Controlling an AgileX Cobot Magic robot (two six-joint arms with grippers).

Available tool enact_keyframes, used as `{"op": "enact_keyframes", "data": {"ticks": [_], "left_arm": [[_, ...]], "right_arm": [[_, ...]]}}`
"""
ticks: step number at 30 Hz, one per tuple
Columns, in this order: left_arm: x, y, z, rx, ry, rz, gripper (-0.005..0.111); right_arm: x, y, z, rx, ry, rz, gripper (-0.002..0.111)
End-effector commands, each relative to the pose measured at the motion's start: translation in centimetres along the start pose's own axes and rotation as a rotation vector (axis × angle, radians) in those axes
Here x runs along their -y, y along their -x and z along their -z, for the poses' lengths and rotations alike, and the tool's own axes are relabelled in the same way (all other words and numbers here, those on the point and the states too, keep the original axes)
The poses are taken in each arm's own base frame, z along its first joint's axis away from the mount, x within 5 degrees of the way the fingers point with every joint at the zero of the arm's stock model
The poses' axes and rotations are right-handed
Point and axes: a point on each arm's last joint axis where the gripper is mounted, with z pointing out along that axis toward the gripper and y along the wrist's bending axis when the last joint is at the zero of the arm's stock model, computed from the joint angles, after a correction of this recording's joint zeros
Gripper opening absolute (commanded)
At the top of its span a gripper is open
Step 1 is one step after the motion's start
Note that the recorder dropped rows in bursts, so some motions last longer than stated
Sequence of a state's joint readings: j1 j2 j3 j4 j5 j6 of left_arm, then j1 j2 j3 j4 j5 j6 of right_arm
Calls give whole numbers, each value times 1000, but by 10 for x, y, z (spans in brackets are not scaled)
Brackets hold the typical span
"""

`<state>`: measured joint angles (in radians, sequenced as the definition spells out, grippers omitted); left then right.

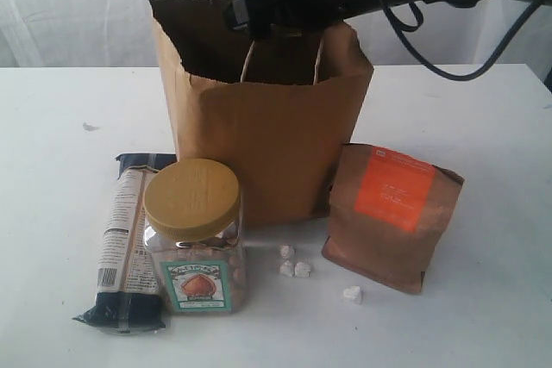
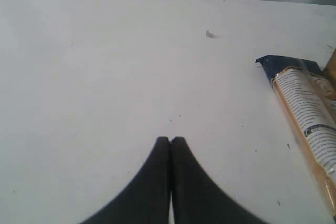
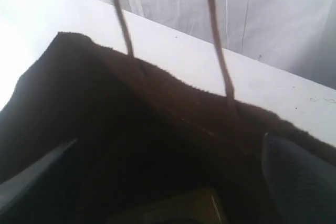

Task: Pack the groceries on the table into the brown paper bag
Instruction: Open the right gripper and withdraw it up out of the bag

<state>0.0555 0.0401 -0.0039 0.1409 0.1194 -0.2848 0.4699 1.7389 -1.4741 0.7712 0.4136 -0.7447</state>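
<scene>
The right end effector [image 3: 170,142], jaws apart, hangs over the tall brown paper bag [image 1: 276,135] on the white worktop [image 1: 492,118]. The left end effector [image 2: 170,140] is pinched together. The tan-lidded clear nut jar [image 1: 194,239] near the front edge looks rigid and slippery, and is best gripped around its body.

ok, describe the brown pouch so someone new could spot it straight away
The tall brown paper bag stands open in the middle of the white table. In the exterior view, the brown pouch stands by the bag's front right corner. Unlike the tan-lidded nut jar and long packet on the left, it is a soft kraft pouch with a square orange label.
</scene>
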Motion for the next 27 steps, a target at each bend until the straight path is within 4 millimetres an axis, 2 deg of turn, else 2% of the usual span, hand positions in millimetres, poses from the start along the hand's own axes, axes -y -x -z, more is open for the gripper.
{"op": "enact_keyframes", "data": {"ticks": [1, 6, 14, 23, 27], "left_arm": [[0, -1, 0, -3, 0, 8, 0], [0, -1, 0, -3, 0, 8, 0], [0, -1, 0, -3, 0, 8, 0], [0, -1, 0, -3, 0, 8, 0], [0, -1, 0, -3, 0, 8, 0]], "right_arm": [[-3, 7, 8, 28, 11, -37, 85], [-9, 22, 29, 94, 23, -57, 85], [-24, 50, 80, 214, 28, -19, 85], [-40, 67, 130, 310, 44, 24, 84], [-42, 74, 149, 359, 5, 77, 79]]}}
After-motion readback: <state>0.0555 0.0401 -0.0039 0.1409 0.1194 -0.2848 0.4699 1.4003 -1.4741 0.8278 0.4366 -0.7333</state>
